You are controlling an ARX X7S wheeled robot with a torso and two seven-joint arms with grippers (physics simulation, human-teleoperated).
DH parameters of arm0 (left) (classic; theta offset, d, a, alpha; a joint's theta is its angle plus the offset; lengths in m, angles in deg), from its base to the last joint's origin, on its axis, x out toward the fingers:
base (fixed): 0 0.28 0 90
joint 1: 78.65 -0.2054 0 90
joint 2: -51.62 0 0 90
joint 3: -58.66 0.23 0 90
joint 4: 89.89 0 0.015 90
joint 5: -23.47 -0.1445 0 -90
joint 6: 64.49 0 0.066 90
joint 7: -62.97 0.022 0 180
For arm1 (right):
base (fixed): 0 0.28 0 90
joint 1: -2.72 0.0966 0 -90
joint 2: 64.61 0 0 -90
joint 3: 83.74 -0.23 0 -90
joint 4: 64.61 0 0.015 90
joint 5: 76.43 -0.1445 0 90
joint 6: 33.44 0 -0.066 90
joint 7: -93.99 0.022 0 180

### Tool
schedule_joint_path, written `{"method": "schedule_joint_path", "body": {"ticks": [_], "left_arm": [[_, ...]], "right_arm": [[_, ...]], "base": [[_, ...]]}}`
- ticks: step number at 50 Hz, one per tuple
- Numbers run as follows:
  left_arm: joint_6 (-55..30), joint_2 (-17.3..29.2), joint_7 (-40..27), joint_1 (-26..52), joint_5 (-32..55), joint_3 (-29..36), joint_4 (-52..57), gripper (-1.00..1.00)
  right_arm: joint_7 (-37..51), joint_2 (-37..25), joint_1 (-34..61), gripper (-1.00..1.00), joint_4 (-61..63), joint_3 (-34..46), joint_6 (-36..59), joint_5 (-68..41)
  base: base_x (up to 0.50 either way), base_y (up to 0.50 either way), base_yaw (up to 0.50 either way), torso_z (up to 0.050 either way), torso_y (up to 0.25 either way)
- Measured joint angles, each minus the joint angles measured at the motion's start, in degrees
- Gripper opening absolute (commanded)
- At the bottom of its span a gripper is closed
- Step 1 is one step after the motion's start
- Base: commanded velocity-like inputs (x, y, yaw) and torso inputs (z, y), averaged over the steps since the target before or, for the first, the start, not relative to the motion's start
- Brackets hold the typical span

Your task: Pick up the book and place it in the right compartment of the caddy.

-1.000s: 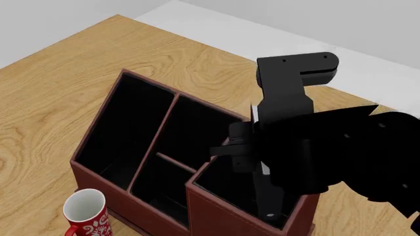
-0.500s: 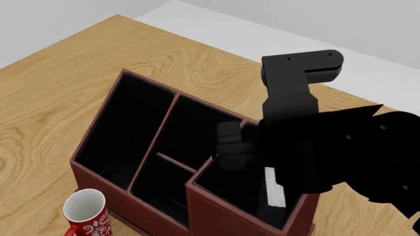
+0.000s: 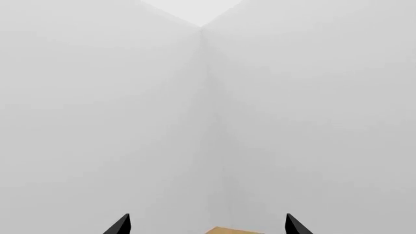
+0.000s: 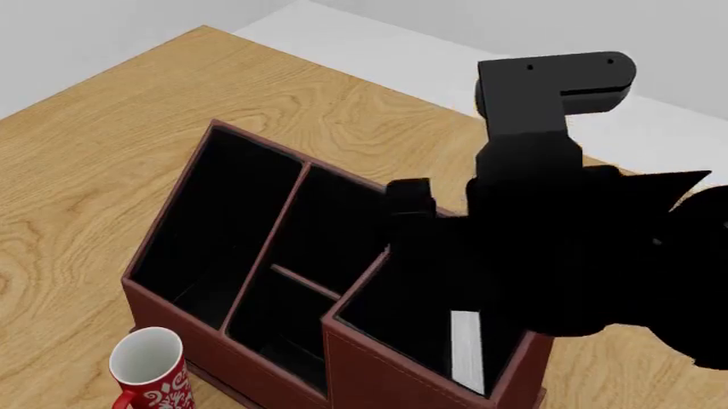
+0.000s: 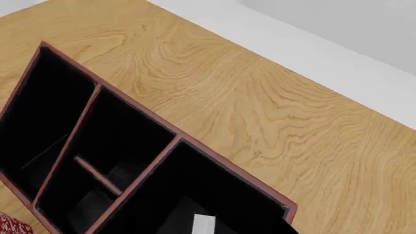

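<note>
The book (image 4: 466, 348) stands on edge inside the right compartment (image 4: 393, 319) of the caddy (image 4: 228, 358), apparently released, though the right end effector's state is hidden here.

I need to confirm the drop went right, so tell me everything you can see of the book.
Little of the book shows: only a narrow white strip of page edges, running up and down in the head view, deep in the right compartment of the caddy. Its black covers merge with the black lining, so whether it stands straight or leans on a wall cannot be told. The right wrist view shows the same white patch low in that section. No gripper is seen touching it.
</note>
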Motion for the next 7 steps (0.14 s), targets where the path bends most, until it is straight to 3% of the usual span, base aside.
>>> {"method": "schedule_joint_path", "body": {"ticks": [7], "left_arm": [[0.08,0.06,-0.07,-0.10,-0.20,0.24,0.05,1.00]], "right_arm": [[1.51,-3.24,-0.64,1.00,5.96,-2.47,-2.85,-0.36]], "base": [[0.00,0.00,0.00,0.000,0.000]]}}
